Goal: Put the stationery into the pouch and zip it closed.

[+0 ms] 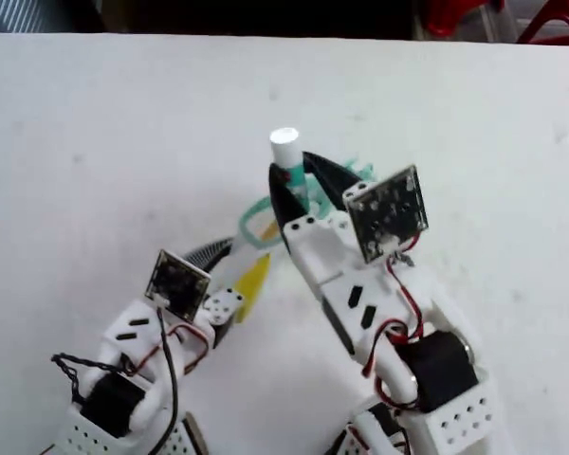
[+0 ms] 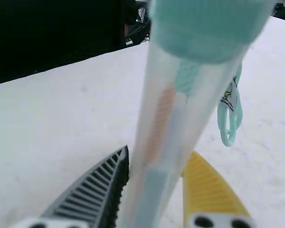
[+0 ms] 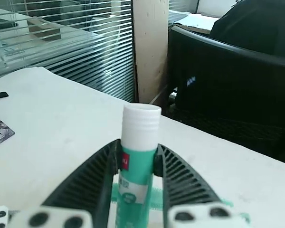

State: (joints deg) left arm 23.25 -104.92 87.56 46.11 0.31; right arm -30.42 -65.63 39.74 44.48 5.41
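Glossy plastic glue stick (image 3: pixel 138 156), translucent frosted plastic pouch (image 2: pixel 180 118), matt white table (image 1: pixel 123 123)

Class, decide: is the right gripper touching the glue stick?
Touching. In the right wrist view the right gripper clamps the glue stick, both black fingers pressed against its green body.

I see an office: a white table (image 1: pixel 95 142), slatted blinds (image 3: pixel 61 38) over glass, and a black chair (image 3: pixel 228 85) beyond its far edge.
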